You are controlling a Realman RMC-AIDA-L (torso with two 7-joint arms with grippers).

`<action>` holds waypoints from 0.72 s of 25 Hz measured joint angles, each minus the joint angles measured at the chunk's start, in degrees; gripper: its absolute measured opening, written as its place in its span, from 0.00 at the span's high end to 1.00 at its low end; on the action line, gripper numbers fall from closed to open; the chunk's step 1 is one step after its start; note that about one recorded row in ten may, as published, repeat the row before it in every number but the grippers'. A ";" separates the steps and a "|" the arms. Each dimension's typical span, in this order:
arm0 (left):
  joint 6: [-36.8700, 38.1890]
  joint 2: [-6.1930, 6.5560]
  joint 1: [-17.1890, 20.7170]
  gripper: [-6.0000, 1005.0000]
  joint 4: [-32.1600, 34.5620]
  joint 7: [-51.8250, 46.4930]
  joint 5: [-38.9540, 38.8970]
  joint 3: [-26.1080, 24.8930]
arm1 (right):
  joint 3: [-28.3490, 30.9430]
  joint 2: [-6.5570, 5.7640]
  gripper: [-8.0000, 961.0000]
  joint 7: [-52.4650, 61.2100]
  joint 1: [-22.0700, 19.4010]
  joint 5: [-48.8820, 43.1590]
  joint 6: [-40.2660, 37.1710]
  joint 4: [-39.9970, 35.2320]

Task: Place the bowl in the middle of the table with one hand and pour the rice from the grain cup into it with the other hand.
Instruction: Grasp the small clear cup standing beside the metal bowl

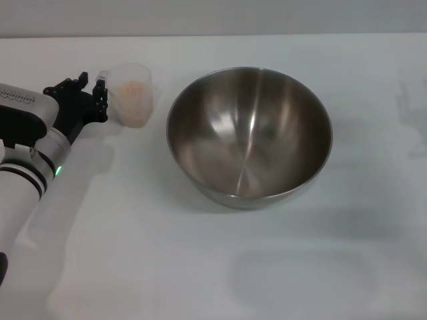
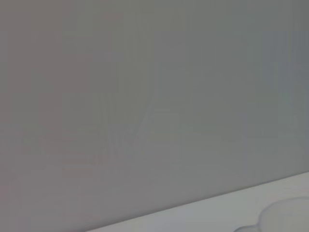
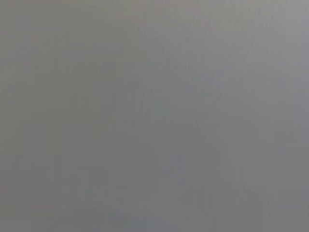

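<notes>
The bowl (image 1: 249, 133), large and of shiny steel, stands empty and upright on the white table (image 1: 200, 267) near its middle. The grain cup (image 1: 131, 94), clear plastic, stands upright to the left of the bowl with the rice (image 1: 133, 100) in it. My left gripper (image 1: 92, 93) is at the cup's handle on its left side, touching or nearly touching it. A pale curved rim (image 2: 288, 212), which seems to be the cup's, shows in the left wrist view. My right gripper is out of view, and the right wrist view shows only plain grey.
The table's far edge (image 1: 267, 35) meets a grey wall behind the cup and bowl. My left arm (image 1: 27, 173) lies over the table's left side. A faint shadow (image 1: 300, 277) lies on the table in front of the bowl.
</notes>
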 joint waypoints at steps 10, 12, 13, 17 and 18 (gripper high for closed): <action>-0.86 0.00 0.11 0.91 -1.72 0.00 0.04 -0.01 | 0.00 0.00 0.54 0.02 -0.29 0.00 -0.04 0.02; -0.07 0.00 0.51 0.97 -2.03 0.01 -0.08 -0.02 | 0.00 0.03 0.54 0.02 -0.38 0.00 -0.11 0.02; 0.62 0.00 0.87 0.98 -2.18 0.01 -0.12 -0.02 | 0.00 0.07 0.54 0.02 -0.40 0.00 -0.22 0.02; 5.01 0.00 2.85 0.99 -2.85 0.02 -0.22 -0.48 | 0.01 0.09 0.54 0.02 -0.46 0.00 -0.34 0.02; 6.61 0.01 3.35 0.98 -3.05 0.10 -0.26 -0.58 | 0.00 0.09 0.54 0.02 -0.49 0.00 -0.37 0.02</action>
